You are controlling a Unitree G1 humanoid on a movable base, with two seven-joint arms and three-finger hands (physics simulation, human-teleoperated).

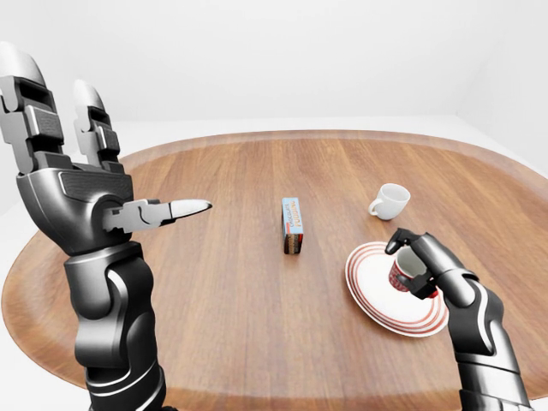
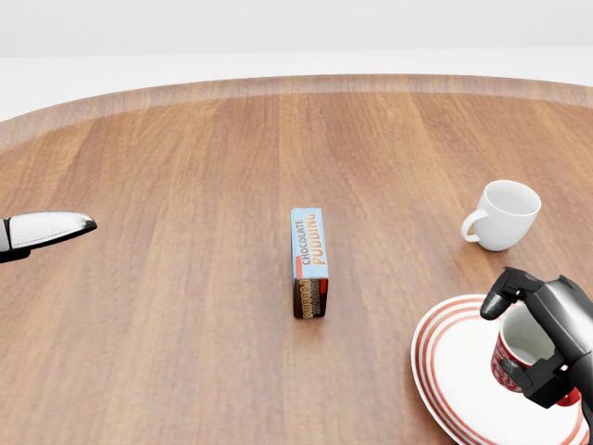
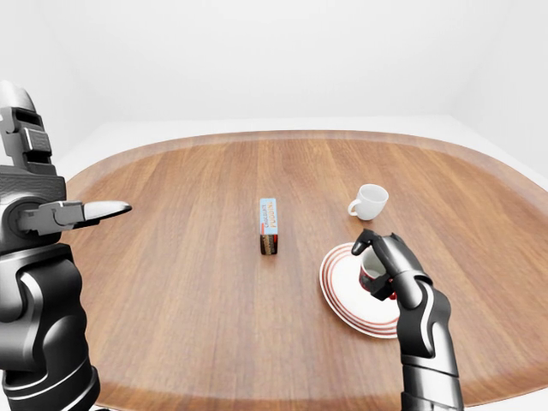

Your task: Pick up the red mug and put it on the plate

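The red mug [image 2: 506,366], white inside, is upright over the right part of the red-striped white plate [image 2: 445,371] at the bottom right of the head view. My right hand [image 2: 524,350] is shut on it, thumb at the rim and fingers round its right side. Whether the mug's base touches the plate I cannot tell. In the left-eye view my left hand [image 1: 94,171] is raised at the left, open and holding nothing, far from the mug. Only one of its fingertips [image 2: 46,229] reaches into the head view.
An upright chocolate pudding box [image 2: 310,262] stands mid-table, left of the plate. Just above the plate sits a white mug [image 2: 505,215]. The round wooden table [image 2: 185,306] curves away at the top, with pale floor beyond.
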